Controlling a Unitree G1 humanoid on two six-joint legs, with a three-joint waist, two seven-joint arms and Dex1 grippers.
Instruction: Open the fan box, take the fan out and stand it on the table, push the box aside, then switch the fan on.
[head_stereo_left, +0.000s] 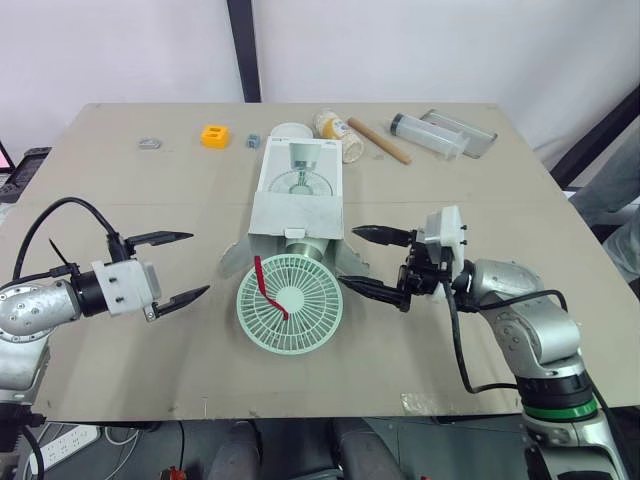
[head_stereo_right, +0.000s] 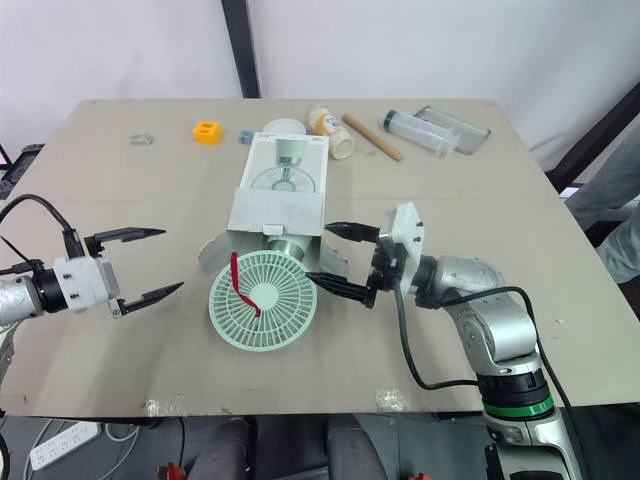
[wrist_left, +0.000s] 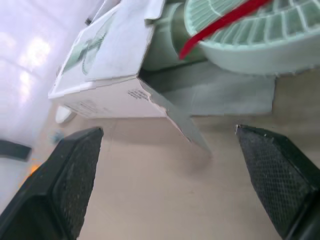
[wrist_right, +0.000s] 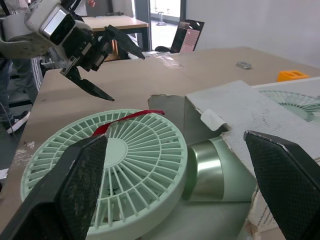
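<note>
Closest to the table's front edge lies the fan (head_stereo_left: 289, 303), its pale green round grille facing up with a red strap (head_stereo_left: 268, 285) across it. Its motor housing sits in the open mouth of the fan box (head_stereo_left: 298, 195), which lies flat at the fan's 12 o'clock with its end flaps splayed out.

At the fan's 3 o'clock, the right gripper (head_stereo_left: 349, 257) points toward it with both black fingers spread wide, holding nothing. One fingertip is just beside the grille rim and the other just beside the box's near corner; whether either touches cannot be told.

At the fan's 9 o'clock, well apart from it, the left gripper (head_stereo_left: 198, 263) hangs over the bare table (head_stereo_left: 130, 200), fingers likewise spread and empty, pointing at the fan.

Beyond the box, along the table's far edge from 11 to 1 o'clock, lie a small flat grey piece, a yellow block (head_stereo_left: 214, 135), a bottle (head_stereo_left: 340, 133), a wooden stick (head_stereo_left: 379, 141) and a clear tube (head_stereo_left: 430, 135)
</note>
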